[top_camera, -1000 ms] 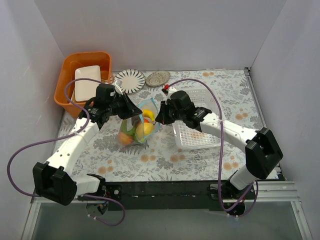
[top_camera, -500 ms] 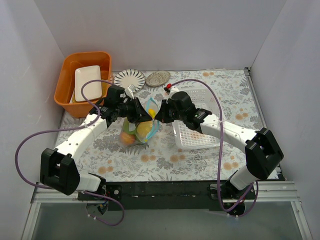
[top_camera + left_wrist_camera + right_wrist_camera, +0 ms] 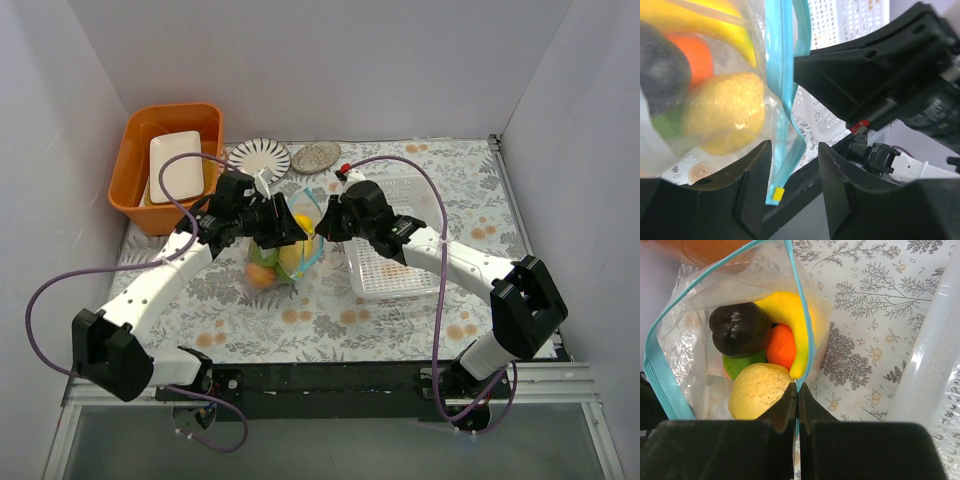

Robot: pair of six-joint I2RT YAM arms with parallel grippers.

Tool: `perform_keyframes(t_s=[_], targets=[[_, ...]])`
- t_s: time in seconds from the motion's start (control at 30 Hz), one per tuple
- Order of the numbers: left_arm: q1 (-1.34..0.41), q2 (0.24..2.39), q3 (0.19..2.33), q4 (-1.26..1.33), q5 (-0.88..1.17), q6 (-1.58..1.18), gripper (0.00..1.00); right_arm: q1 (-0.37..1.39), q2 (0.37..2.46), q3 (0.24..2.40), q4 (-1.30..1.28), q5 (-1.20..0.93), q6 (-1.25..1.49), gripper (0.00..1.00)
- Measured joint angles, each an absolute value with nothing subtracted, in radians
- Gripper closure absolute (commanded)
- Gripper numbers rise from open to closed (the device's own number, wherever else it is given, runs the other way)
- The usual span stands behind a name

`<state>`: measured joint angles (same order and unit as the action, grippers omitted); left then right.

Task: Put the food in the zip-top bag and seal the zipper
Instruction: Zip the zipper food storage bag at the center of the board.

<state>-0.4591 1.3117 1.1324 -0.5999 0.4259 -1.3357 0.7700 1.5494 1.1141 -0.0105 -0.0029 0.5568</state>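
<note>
We list: left gripper, jaws parted, the thin light blue plastic zipper strip hanging free between them, which we judge is lined up for a sealing pinch; clear crinkly zip-top bag, mouth unsealed, small plastic toy fruits inside, just beyond both jaws; right gripper, clenched on that strip, we think to steady the mouth.

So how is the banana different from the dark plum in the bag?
The banana is yellow, the plum nearly black. The banana is long and curved, the plum round and dimpled. Both are inside the clear zip-top bag.
</note>
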Motion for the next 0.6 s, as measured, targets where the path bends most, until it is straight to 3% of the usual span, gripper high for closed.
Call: perform_keyframes(t_s=[0.2, 0.6], targets=[[-0.457, 1.192, 1.114, -0.600, 0.362, -1.346, 0.53, 0.749, 1.550, 1.107, -0.012, -0.010, 0.577, 0.95], [-0.461, 0.947, 0.818, -0.557, 0.321, -1.516, 0.49, 0.728, 1.550, 1.098, -0.023, -0.043, 0.581, 0.95]])
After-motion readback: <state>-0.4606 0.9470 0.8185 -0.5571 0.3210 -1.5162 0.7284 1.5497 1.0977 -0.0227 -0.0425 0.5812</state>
